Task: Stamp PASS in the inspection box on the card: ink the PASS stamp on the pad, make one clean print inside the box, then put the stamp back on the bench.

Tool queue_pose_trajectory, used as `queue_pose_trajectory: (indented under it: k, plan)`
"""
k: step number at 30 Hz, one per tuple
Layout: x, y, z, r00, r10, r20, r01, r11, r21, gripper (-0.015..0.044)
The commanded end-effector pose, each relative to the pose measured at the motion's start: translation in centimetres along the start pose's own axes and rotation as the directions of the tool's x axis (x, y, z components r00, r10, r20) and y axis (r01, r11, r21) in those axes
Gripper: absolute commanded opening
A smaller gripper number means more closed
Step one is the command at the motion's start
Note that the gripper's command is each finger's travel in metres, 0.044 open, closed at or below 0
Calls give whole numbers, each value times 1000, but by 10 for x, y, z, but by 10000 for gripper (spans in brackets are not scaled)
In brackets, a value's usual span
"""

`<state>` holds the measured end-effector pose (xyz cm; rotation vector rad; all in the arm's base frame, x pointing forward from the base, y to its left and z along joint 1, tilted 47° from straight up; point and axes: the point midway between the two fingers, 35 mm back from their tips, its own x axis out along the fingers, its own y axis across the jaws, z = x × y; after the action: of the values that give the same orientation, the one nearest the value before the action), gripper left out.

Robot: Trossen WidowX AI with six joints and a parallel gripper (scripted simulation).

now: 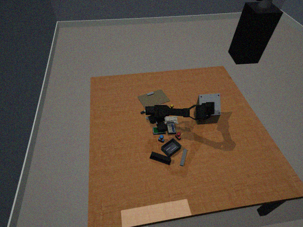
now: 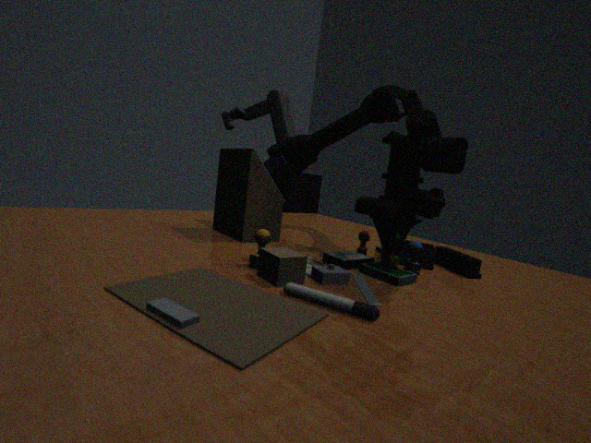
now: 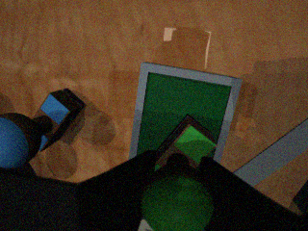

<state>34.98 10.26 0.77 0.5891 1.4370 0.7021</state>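
My gripper [image 3: 177, 162] [image 2: 391, 259] is shut on the green-knobbed stamp [image 3: 177, 204]. The stamp is upright, its block turned at an angle over the near part of the green ink pad [image 3: 188, 69] [image 1: 155, 130] [image 2: 405, 281]. It is down at the pad; whether its face touches the ink cannot be told. Its lettering is not readable. A white printed card [image 1: 171, 119] lies partly under the arm in the top view; its inspection box cannot be made out. A blue stamp [image 3: 10, 144] [image 1: 161, 136] and a red stamp [image 1: 178, 134] [image 2: 364, 235] stand near the pad.
A yellow stamp [image 1: 171, 106] [image 2: 262, 235] stands beside a box [image 2: 283, 267]. A marker [image 2: 329, 298], metal strip [image 2: 367, 289] and brown board [image 2: 200, 295] lie nearby. A dark tray [image 1: 164, 151], black bar [image 1: 160, 158] and grey bar [image 1: 183, 157] lie beyond the blue and red stamps.
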Motion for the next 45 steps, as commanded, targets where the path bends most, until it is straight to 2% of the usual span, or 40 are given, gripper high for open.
queue_pose_trajectory:
  k: [1,31,45]
  plan:
    - [-5,0,1,1000,0,3,0,1000,-3,0]
    - [-49,0,0,1000,-2,3,2,1000,-6,0]
    - [-54,-58,-52,1000,-20,1,20,969,-247,0]
